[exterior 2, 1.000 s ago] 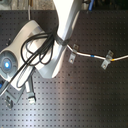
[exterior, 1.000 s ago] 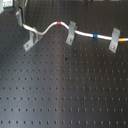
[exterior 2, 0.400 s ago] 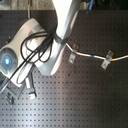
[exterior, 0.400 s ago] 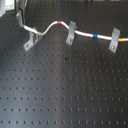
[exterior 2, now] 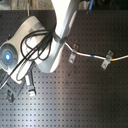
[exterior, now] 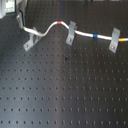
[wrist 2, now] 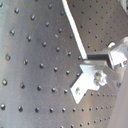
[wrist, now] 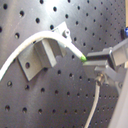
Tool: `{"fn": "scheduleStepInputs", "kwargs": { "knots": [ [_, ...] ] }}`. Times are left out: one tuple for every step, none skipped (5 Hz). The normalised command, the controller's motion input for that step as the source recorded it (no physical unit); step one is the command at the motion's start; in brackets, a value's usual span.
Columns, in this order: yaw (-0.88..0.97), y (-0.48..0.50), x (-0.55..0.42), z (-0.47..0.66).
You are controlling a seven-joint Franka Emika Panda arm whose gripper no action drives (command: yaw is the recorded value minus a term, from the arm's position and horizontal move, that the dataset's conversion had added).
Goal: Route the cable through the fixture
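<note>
Cable lies across the counter through two strip clips | tool pinches it at the green band, I judge to steer it onto the fixture just beside.

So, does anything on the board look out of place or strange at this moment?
Nothing stands out. The cable runs smoothly across the three metal clips in the first exterior view, with no kink or break visible. The gripper holds the cable near its green band. The board shows no loose parts.
</note>
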Motion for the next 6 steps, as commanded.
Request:
{"fn": "scheduleStepInputs", "kwargs": {
  "knots": [
    [0.13,0.029,0.51,0.03],
    [0.0,-0.429,0.324,0.02],
    [-0.03,-0.605,-0.023,0.0],
    [0.07,-0.159,-0.113,0.0],
    [0.01,-0.188,-0.139,0.0],
    [0.42,-0.241,-0.263,-0.09]
  ]
}}
